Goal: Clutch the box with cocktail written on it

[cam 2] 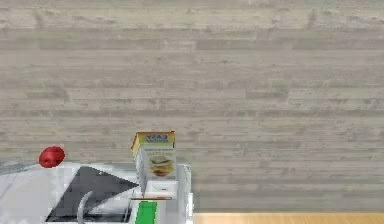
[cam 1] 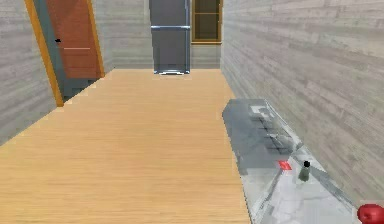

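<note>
— Where is the box (cam 2: 153, 153)?

— Lower middle of the arm side view. It is whitish with a yellow-orange band along the top and a picture on its front. It stands upright at the right end of the bench (cam 2: 20, 188), on a pale, see-through block. I cannot make out any writing on it.

— What is near it?

— A red round thing (cam 2: 51, 156) sits on the bench toward the left of the frame, well apart from the box. A green strip (cam 2: 147, 212) lies just below the box at the bottom edge. A grey plank wall (cam 2: 250, 80) spans the frame behind them.

— And the hand?

— I cannot tell whether it is spread or pressed together.

— What does the forward view give?

— A wooden floor (cam 1: 130, 130) runs up the frame to a grey fridge (cam 1: 169, 40) at the upper middle. A wood-framed window (cam 1: 207, 20) is just right of the fridge, and an orange-brown door (cam 1: 75, 35) is at the upper left. The bench runs along the lower right, with a small red thing (cam 1: 285, 163) and a small dark upright thing (cam 1: 305, 168) close together on it.
</note>
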